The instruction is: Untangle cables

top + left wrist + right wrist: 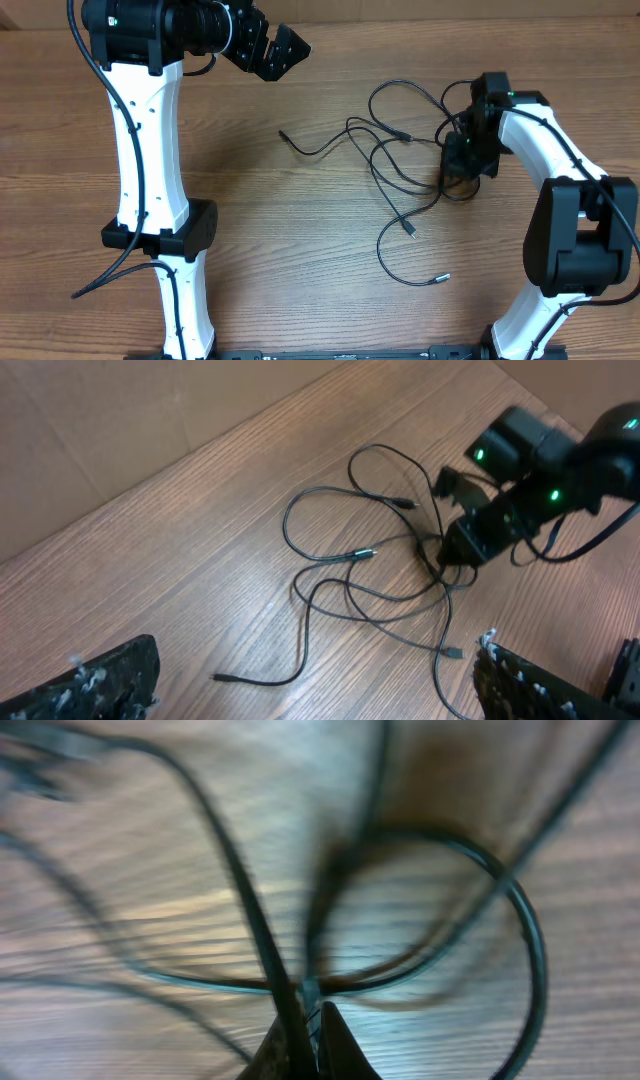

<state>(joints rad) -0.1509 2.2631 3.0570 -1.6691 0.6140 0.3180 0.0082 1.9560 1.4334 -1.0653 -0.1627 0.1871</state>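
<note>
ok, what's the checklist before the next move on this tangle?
1. The right gripper shut on the cables: ok, pinched around strands.
2. Only one strand in that pinch: cannot tell, the right wrist view is blurred.
3. The left gripper open: ok, its fingers stand wide apart.
4. The left gripper anchoring the tangle: not ok, it is apart from the cables.
5. Loose plug tips free: ok, those visible lie on the bare table.

The cables (252, 925) blur beside the right fingers (342, 1055).
</note>
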